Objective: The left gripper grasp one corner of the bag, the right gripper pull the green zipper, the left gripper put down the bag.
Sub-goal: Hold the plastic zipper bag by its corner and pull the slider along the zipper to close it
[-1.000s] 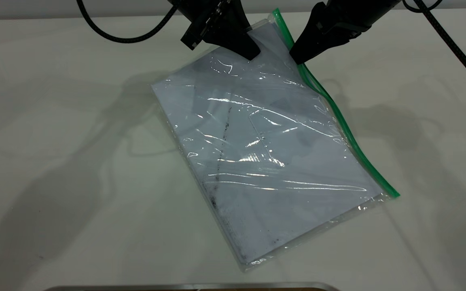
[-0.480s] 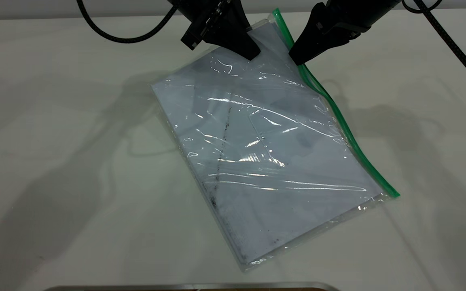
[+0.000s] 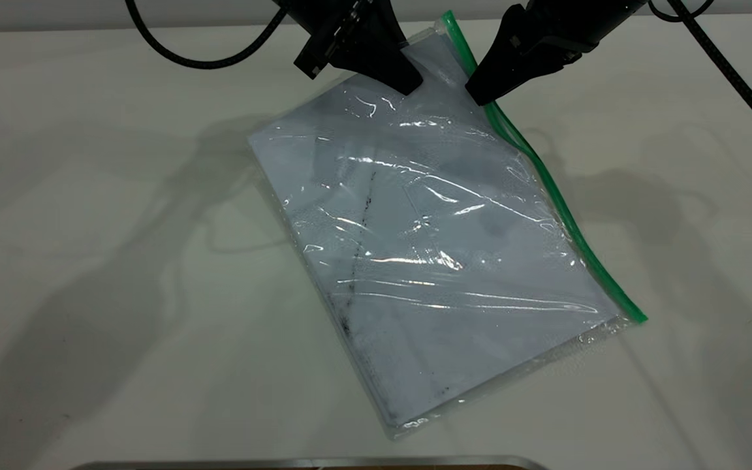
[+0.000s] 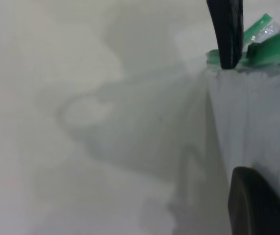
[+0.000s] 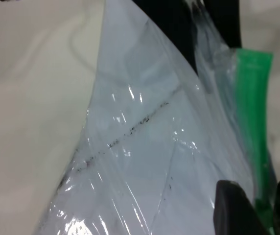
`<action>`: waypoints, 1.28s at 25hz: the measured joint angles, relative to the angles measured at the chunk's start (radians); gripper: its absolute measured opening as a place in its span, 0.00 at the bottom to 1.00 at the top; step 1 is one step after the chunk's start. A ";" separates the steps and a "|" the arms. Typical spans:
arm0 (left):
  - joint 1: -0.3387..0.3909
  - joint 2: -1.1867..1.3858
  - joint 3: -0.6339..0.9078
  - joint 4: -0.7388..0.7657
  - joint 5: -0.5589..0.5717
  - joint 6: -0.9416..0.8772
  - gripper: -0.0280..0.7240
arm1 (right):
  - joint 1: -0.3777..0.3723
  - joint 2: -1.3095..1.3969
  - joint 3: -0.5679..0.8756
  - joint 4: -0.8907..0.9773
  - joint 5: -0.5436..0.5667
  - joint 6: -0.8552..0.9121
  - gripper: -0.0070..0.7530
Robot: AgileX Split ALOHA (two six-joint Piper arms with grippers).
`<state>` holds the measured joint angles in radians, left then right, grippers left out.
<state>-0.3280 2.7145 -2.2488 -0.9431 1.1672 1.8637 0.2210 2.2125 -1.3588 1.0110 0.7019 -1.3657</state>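
Bright overhead glare, soft wrist-view blur

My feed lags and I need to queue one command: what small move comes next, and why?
Probably close the right gripper on the green zipper near the bag's far corner. The left gripper already pins the far corner, and the right fingers straddle the strip there.

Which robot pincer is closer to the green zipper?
Right. The right pincer sits directly on the green zipper near its far end. The left pincer pinches the bag at the far corner, off to the zipper's side.
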 joint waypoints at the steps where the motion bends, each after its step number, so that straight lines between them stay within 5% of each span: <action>1: 0.000 0.000 0.000 -0.002 0.000 0.000 0.11 | 0.000 0.000 0.000 0.000 0.002 0.000 0.32; 5: 0.000 0.000 0.000 -0.003 0.000 0.000 0.11 | 0.000 0.000 0.000 0.000 0.003 0.003 0.30; 12: 0.000 0.000 0.000 -0.003 0.000 -0.003 0.11 | 0.000 0.000 0.000 -0.004 0.003 0.009 0.09; 32: 0.027 0.000 0.000 -0.068 0.001 -0.001 0.11 | 0.000 -0.001 0.008 -0.109 -0.018 0.139 0.08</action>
<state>-0.3013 2.7145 -2.2488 -1.0107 1.1680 1.8625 0.2210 2.2116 -1.3508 0.9017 0.6839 -1.2270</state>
